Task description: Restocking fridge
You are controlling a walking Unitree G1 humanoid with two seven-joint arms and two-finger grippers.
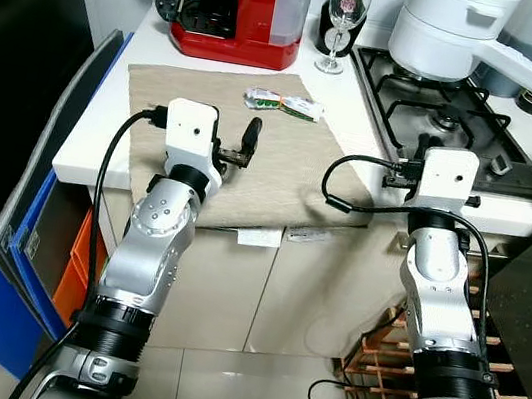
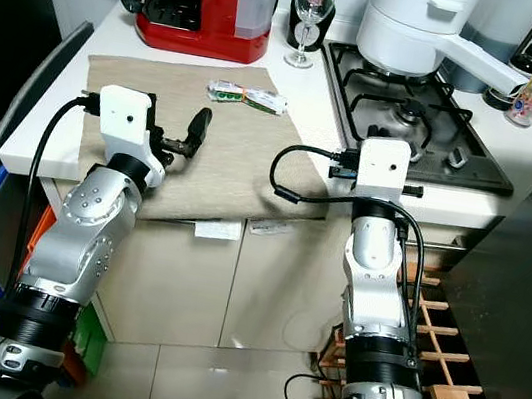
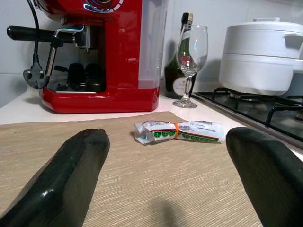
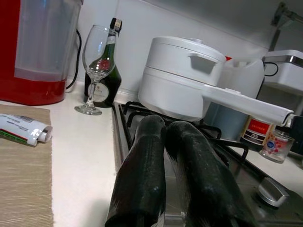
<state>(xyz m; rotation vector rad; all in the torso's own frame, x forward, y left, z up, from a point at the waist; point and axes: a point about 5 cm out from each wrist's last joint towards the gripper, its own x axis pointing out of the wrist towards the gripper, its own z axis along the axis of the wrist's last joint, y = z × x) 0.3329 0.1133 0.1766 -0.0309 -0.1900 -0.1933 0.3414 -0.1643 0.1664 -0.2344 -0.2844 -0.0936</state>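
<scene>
1. Left wrist view: the packet (image 3: 177, 132) lies flat on the beige mat (image 3: 142, 189), straight ahead of the left gripper (image 3: 168, 175) and centred between its two black fingers (image 3: 71, 175), which are spread wide with nothing between them.
2. The packet is a small soft plastic pouch, white with green print, cinched near its middle by an orange band. It looks light, limp and a little slick, so it would likely sag or crumple if pinched at an end.
3. The banded middle seems the best hold: the bundle is tightest there, and the fingers could close across its short width, low against the mat.
4. From the head camera, the left gripper (image 1: 244, 145) hovers over the mat's near half, with the packet (image 1: 283, 104) beyond its fingertips towards the wall, near but not touching.
5. Past the packet stand a red coffee machine (image 1: 241, 3), a wine glass (image 1: 342, 19) and a dark bottle (image 3: 182, 61). The glass is fragile and sits just off the mat's far corner, so a long reach should stay low.
6. The right gripper (image 4: 165, 175) has its fingers pressed together, empty, at the near edge of the gas hob (image 1: 451, 118). A white pot (image 1: 450, 31) with a long handle sits on a burner ahead of it.
7. The packet is well off to the left of the right gripper, so the left one is better placed.
</scene>
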